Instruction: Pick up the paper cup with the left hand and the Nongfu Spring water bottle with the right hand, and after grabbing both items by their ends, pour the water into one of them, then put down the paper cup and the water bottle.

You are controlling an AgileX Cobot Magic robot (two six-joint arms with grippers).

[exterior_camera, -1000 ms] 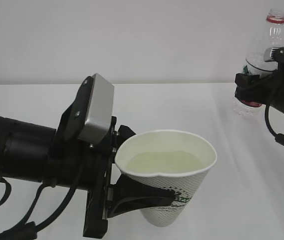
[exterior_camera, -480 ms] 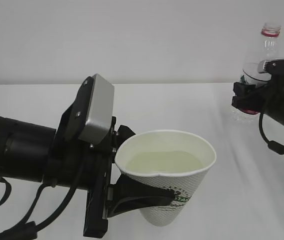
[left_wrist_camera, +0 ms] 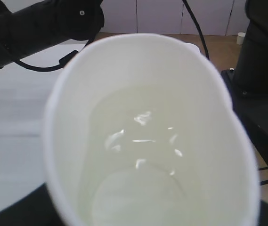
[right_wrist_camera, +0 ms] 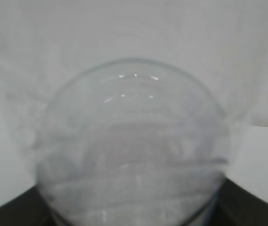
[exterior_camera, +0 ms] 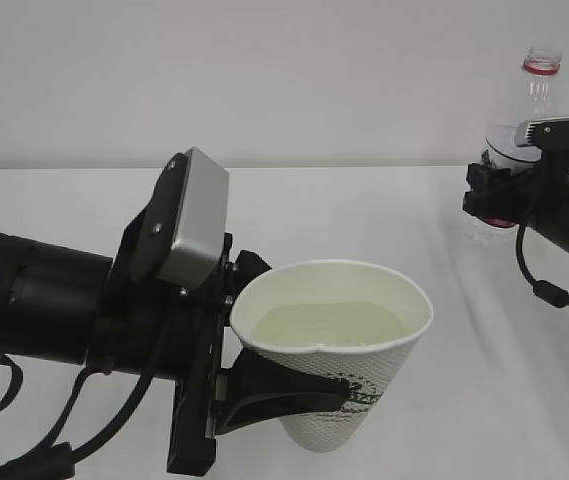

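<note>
Dimpled white paper cup [exterior_camera: 349, 335], ribbed clear bottle [exterior_camera: 524, 120]

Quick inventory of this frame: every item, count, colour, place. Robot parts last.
paper cup: one, white with green logo, front centre, held above the table
water: clear, inside the cup
water bottle: one, clear plastic with red neck ring, no cap, upright at far right
table: one, white, under everything
left pincer: one, black with grey plate, clamped on the cup
right pincer: one, black, closed on the bottle's middle
</note>
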